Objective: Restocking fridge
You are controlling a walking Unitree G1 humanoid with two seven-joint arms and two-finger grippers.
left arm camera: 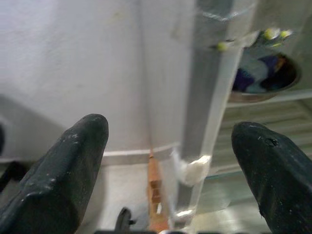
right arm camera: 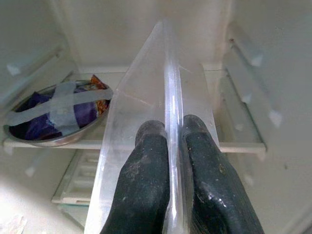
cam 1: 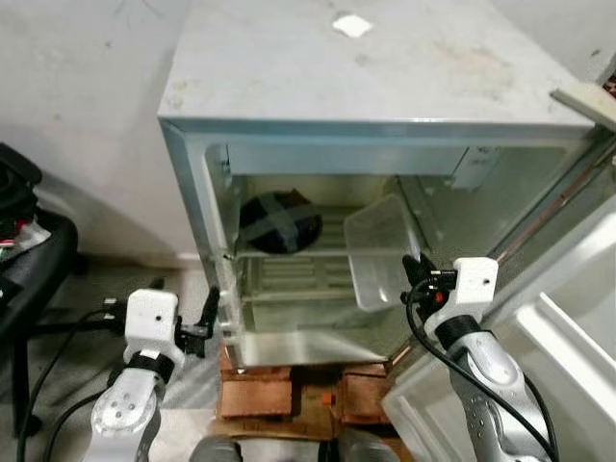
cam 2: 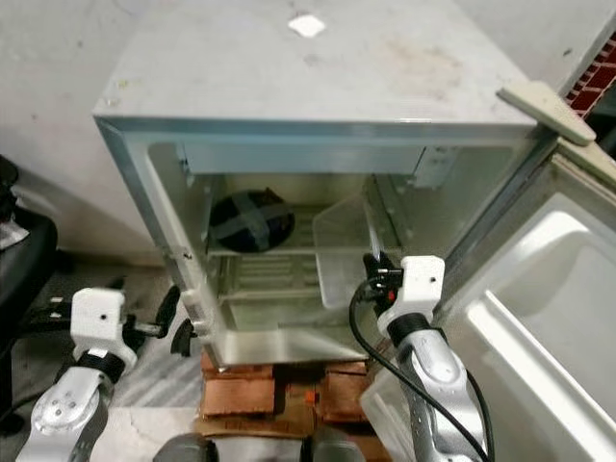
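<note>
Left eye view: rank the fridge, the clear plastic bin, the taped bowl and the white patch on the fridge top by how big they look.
1. Fridge
2. Clear plastic bin, pinched by the right end effector
3. Taped bowl
4. White patch

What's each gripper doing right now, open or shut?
Left gripper: open, fingers either side of the fridge's front edge, holding nothing.
Right gripper: shut on the clear plastic tray.
</note>
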